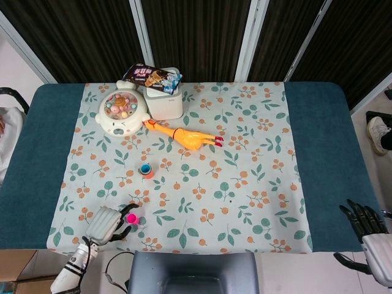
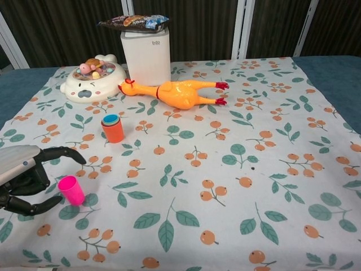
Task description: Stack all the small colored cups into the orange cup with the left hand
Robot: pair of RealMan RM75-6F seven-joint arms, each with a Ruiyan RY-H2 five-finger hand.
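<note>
A small pink cup (image 2: 71,189) (image 1: 131,218) stands upright on the floral cloth near the front left edge. The orange cup (image 2: 113,129) (image 1: 146,171) stands further back, with other small cups nested in it, a blue rim on top. My left hand (image 2: 25,178) (image 1: 105,224) is just left of the pink cup, fingers spread around it, holding nothing. Whether the fingertips touch the cup is unclear. My right hand (image 1: 369,236) hangs open off the table's front right corner, away from the cups.
A yellow rubber chicken (image 2: 177,92) lies behind the orange cup. A white round toy (image 2: 92,81) and a white box (image 2: 146,55) with a snack packet (image 2: 133,22) on top stand at the back left. The cloth's front edge (image 1: 184,251) is close to the pink cup.
</note>
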